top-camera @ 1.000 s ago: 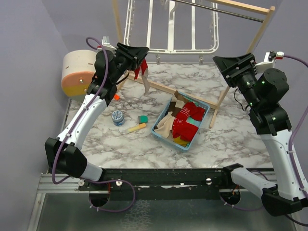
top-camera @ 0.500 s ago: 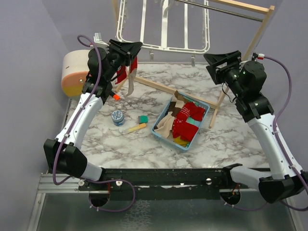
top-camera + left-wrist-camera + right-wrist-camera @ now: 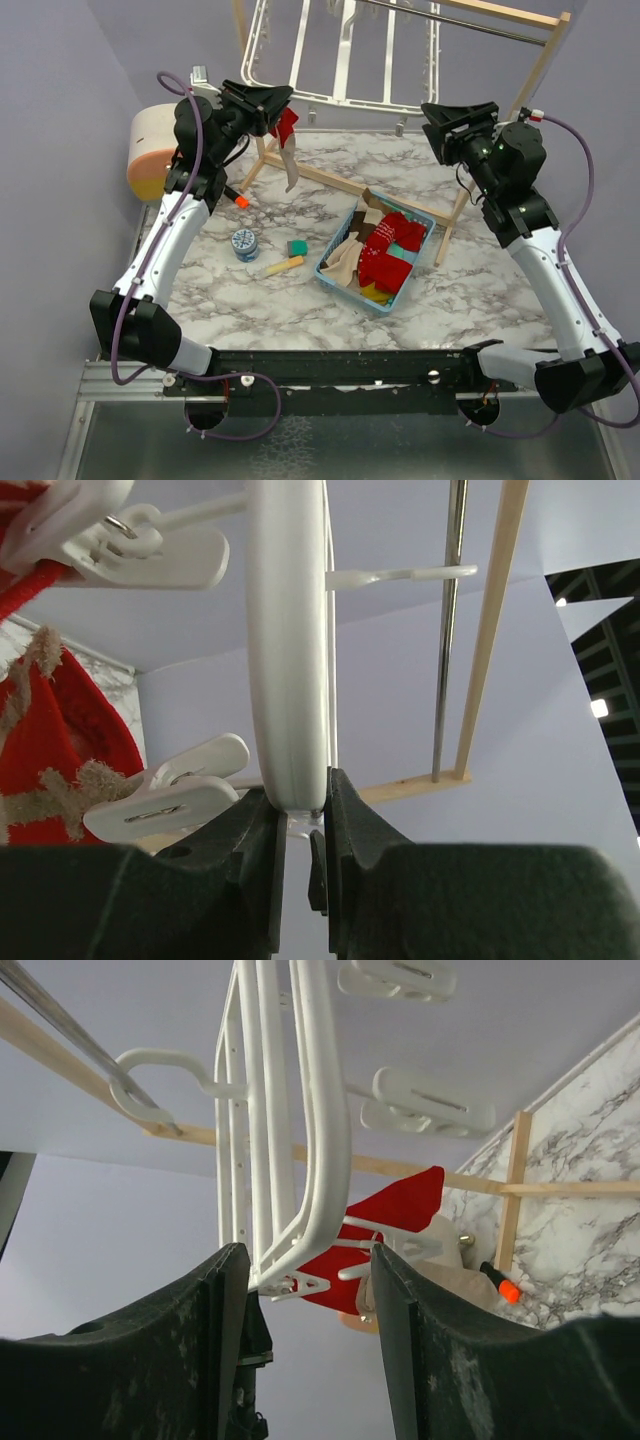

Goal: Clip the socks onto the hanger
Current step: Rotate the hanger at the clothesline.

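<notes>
**A:** What is happening on the left?

**B:** The left hand (image 3: 300, 805) is clenching a white bar of the hanger (image 3: 290, 660) at its near left corner, with the fingers pressing it from both sides. A red sock (image 3: 287, 128) is dangling just right of that hand, below the same corner. It seems to be hanging from one of the clips (image 3: 165, 798), though I cannot see the bite itself.

**A:** And the other socks?

**B:** They are lying heaped in the blue basket (image 3: 345, 290) in the middle of the surface (image 3: 480, 290), well apart from the hanger. The red socks (image 3: 390, 250) are sitting on top, with beige and yellow ones under them.

**A:** And on the right?

**B:** The right hand (image 3: 310, 1255) is hovering released at the hanger's near right corner. Its fingers are straddling the white rim, with a clear gap showing on at least one side, so it is grasping nothing.

**A:** So which step is this?

**B:** I think they are steadying the hanger, with one sock up and most of them waiting. Next, the right hand is probably needing either to close squarely on that rim or to drop to the basket for another sock. The frame is hanging loose from the wooden stand (image 3: 500, 12), so any pull is risking a swing.
</notes>
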